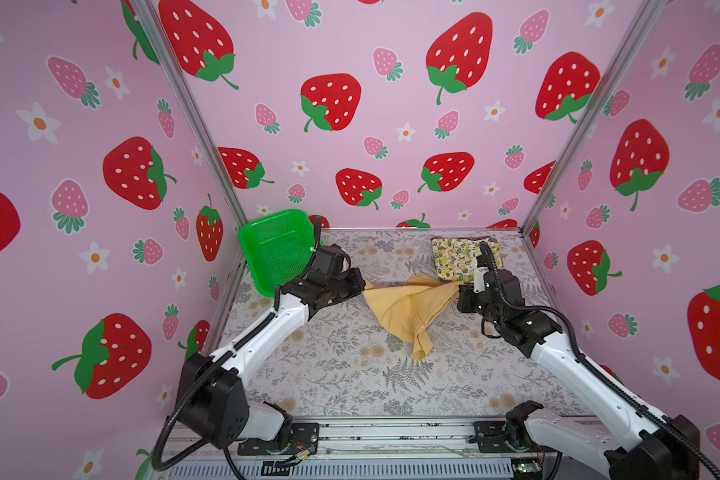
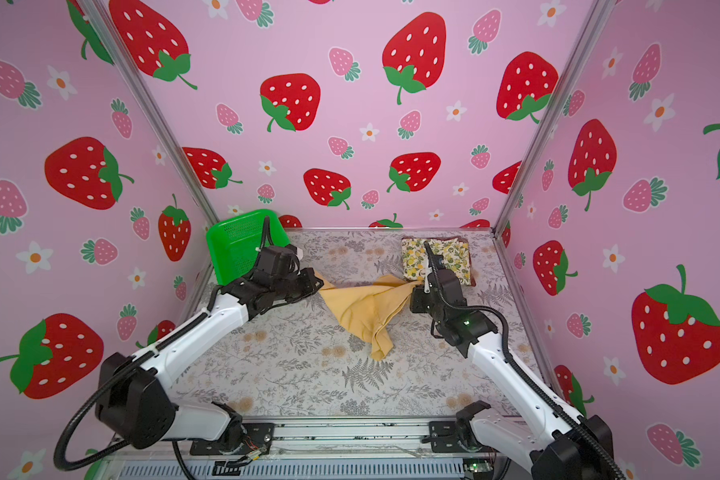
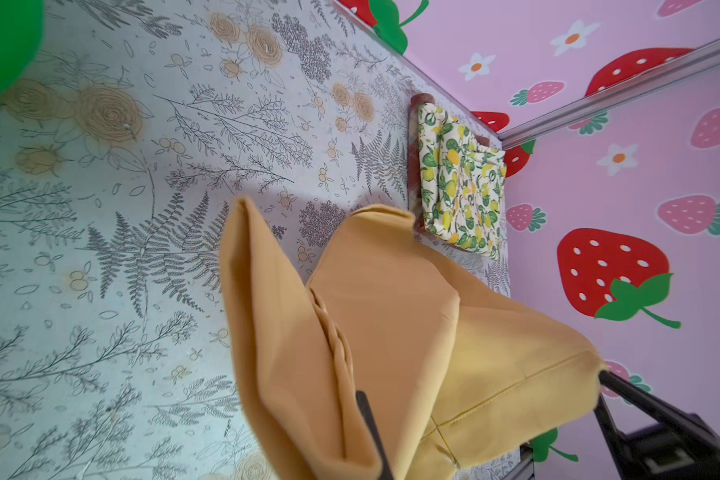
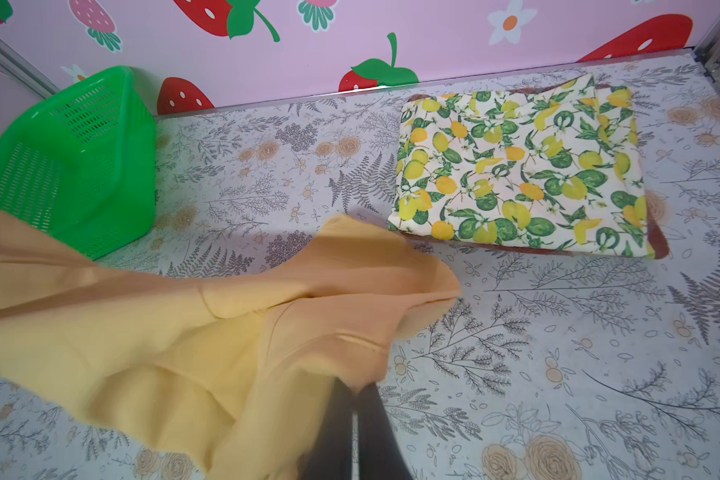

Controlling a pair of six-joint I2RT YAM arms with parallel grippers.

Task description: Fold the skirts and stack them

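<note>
**Top views**
- Mustard skirt: mid-table, strung between the two grippers. Its middle sags and one tip droops toward the table; whether that tip touches cannot be told.
- Left gripper: jaws closed on the mustard skirt's left corner.
- Right gripper: jaws closed on its right corner.
- Lemon skirt: folded, at the far right corner of the table. It lies on the plaid skirt, of which only a red-brown rim shows.
- Green basket: tilted against the far left corner, partly behind the left arm.
- The layout is the same in both top views.

**Left wrist**
- Mustard skirt: fills the near field in loose folds, raised above the table.
- Left gripper: one dark finger pressed into the cloth, jaws clamped on it.
- Right gripper: pinching the opposite corner.
- Lemon skirt: folded, beyond the mustard skirt and near the wall, with the plaid edge beneath.

**Right wrist**
- Right gripper: two dark fingers together on a bunch of mustard cloth.
- Lemon skirt: flat and square on the plaid skirt, apart from the held cloth.
- Green basket: tilted by the far wall
</note>
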